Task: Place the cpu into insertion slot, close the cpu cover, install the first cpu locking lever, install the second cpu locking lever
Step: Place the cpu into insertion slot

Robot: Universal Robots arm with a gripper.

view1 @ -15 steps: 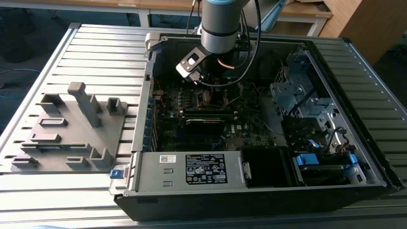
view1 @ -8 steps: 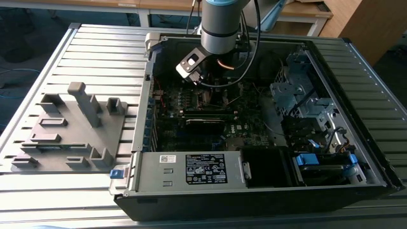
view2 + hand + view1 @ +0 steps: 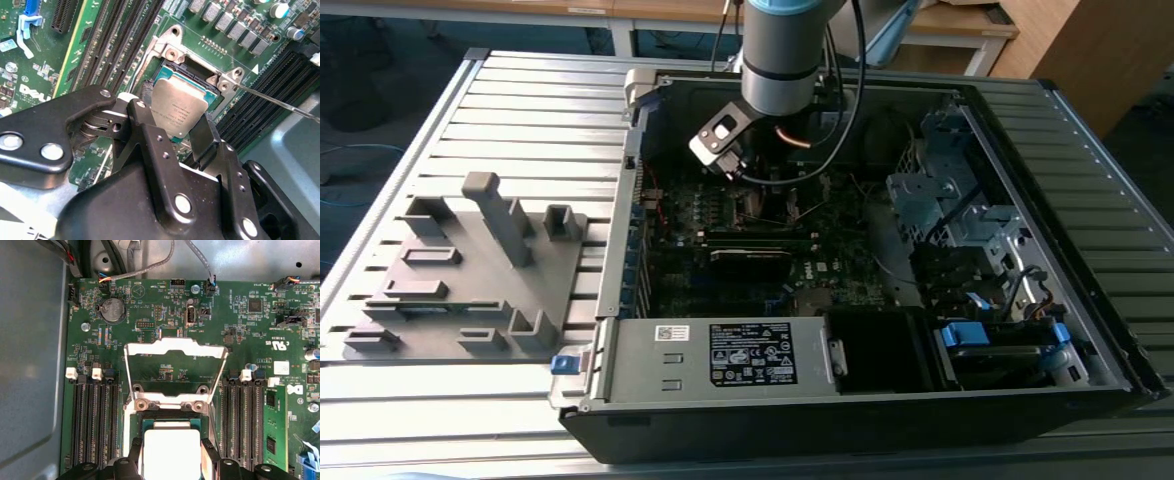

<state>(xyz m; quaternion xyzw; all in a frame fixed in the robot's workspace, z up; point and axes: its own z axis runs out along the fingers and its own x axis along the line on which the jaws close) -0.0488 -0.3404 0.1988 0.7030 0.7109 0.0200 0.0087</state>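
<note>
Inside the open computer case, my gripper hangs low over the motherboard. In both wrist views it is shut on the cpu, a silvery square chip clamped edge to edge between the two black fingers. The cpu is held slightly tilted just above the insertion slot, with the chip's own teal edge showing. The cpu cover stands flipped open on its hinge behind the slot. A thin silvery locking lever sticks out beside the slot, unlatched.
Rows of black memory slots flank the socket, with a green memory stick on one side. In the exterior view a grey fixture plate lies on the table at the left. The power supply and drive cage crowd the case.
</note>
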